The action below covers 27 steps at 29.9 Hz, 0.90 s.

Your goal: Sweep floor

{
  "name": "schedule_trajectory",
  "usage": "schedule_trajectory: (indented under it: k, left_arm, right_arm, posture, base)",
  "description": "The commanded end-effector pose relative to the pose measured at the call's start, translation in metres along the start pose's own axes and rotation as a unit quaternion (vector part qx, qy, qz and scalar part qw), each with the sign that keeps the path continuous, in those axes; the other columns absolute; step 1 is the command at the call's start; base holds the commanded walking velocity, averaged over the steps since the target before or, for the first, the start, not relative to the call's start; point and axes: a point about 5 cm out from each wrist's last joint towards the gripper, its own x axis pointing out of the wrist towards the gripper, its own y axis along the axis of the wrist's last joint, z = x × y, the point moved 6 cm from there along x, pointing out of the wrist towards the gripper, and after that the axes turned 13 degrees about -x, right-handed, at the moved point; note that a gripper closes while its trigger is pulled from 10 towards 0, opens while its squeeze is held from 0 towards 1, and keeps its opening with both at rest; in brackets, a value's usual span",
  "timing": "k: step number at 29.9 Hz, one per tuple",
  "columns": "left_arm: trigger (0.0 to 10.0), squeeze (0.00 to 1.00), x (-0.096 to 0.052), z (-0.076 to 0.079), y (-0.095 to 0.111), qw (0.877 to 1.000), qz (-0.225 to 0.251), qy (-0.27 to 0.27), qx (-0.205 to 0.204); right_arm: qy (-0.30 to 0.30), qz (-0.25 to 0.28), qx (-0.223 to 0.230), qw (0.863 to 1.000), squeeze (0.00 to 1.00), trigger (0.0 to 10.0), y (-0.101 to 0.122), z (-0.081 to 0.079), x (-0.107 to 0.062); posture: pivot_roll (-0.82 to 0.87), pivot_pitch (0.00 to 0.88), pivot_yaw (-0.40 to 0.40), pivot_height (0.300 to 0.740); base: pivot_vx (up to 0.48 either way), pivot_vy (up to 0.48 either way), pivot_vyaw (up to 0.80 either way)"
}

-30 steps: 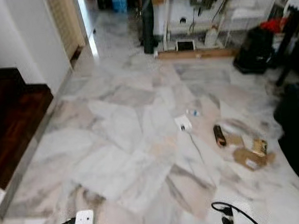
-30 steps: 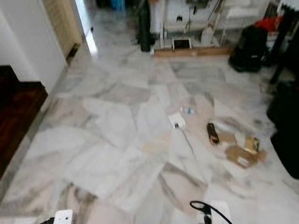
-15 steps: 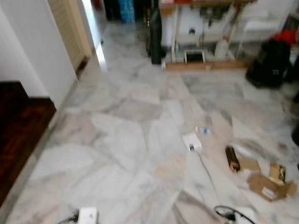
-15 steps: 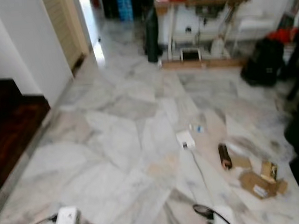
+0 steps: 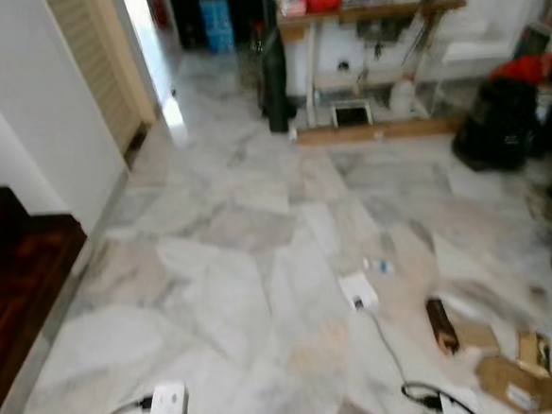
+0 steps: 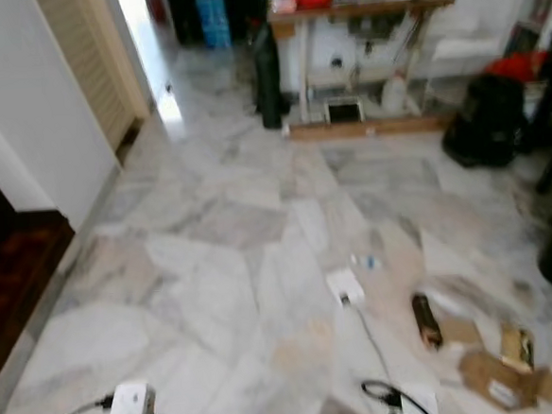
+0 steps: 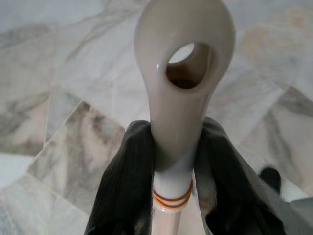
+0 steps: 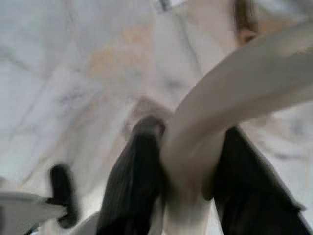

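Both grippers clenched on pale handles, left gripper (image 7: 173, 161) on broom handle (image 7: 181, 88), right gripper (image 8: 188, 176) on blurred curved handle (image 8: 234, 98), ends cut off.

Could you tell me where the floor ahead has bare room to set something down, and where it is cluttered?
The marble floor is bare from the white wall across to the white paper. It is crowded on the right: a brown bottle, cardboard scraps, then a black bag and the wooden table farther back.
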Motion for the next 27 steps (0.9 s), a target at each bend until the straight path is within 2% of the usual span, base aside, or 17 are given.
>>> schedule_trajectory:
  k: [1, 11, 12, 23, 27]
  left_arm:
    - [10.0, 0.0, 0.001, 0.0032, 0.0049, 1.0, 0.007, -0.004, -0.002]
    - [10.0, 0.0, 0.0002, -0.0005, 0.002, 1.0, 0.005, 0.002, -0.008]
    - [10.0, 0.0, 0.0001, -0.0008, 0.0019, 1.0, 0.005, 0.002, -0.009]
    - [10.0, 0.0, 0.0001, -0.0015, 0.0017, 1.0, 0.005, 0.005, -0.012]
    - [10.0, 0.0, 0.0001, -0.0013, 0.0019, 1.0, 0.005, 0.004, -0.012]
  right_arm:
    - [-0.009, 0.009, 0.005, 1.0, 0.0, 10.0, 0.0037, 0.0062, 0.0001]
    - [-0.006, 0.011, 0.009, 1.0, 0.0, 10.0, 0.0048, 0.0035, 0.0004]
    - [-0.004, 0.013, -0.002, 1.0, 0.0, 10.0, 0.0061, 0.0029, 0.0006]
    - [0.002, 0.02, -0.003, 1.0, 0.0, 10.0, 0.0094, 0.0011, 0.001]
    - [0.002, 0.019, 0.009, 1.0, 0.0, 10.0, 0.0087, 0.0011, 0.0009]
  posture:
    - [-0.12, 0.0, 0.017, 0.74]
    - [-0.12, 0.0, 0.014, 0.74]
    - [-0.12, 0.0, 0.013, 0.74]
    - [-0.12, 0.0, 0.009, 0.74]
    - [-0.12, 0.0, 0.009, 0.74]
  base:
    - [0.48, 0.0, 0.0]
    - [0.48, 0.0, 0.0]
    - [0.48, 0.0, 0.0]
    - [0.48, 0.0, 0.69]
    - [0.48, 0.0, 0.0]
